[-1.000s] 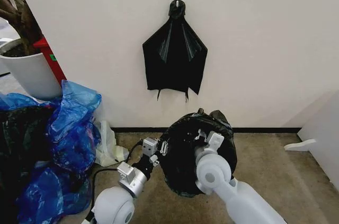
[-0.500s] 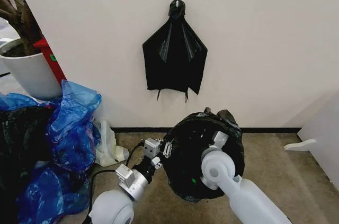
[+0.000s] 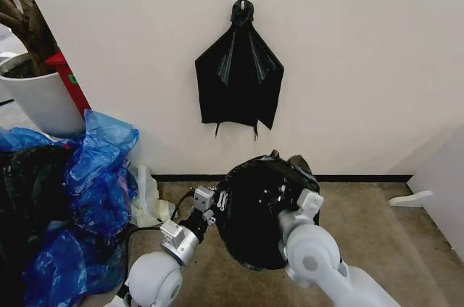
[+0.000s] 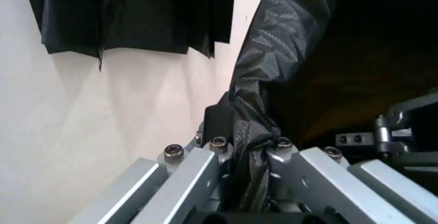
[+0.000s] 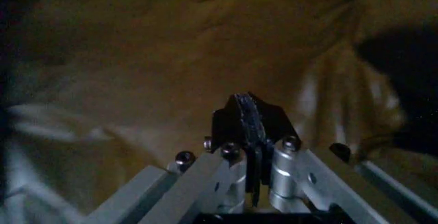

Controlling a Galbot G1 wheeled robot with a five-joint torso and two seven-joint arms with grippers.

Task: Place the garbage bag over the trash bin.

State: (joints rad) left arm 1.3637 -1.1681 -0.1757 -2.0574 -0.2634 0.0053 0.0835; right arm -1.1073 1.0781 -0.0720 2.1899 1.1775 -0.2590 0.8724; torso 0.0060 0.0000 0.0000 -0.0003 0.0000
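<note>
The thin, glossy black plastic garbage bag [image 3: 254, 209] hangs stretched into a rounded shape between both grippers, above the tan carpet [image 3: 377, 220]. The left gripper [image 4: 243, 131] pinches a gathered fold of its edge between closed fingers; the right gripper [image 5: 247, 119] is shut on nothing, inside the bag. Beyond them, a fan-shaped black bunch [image 3: 239, 78] hangs on the white wall [image 3: 362, 53].

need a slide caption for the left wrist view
Left gripper shut on a bunched fold of the black garbage bag, with the white wall behind.
</note>
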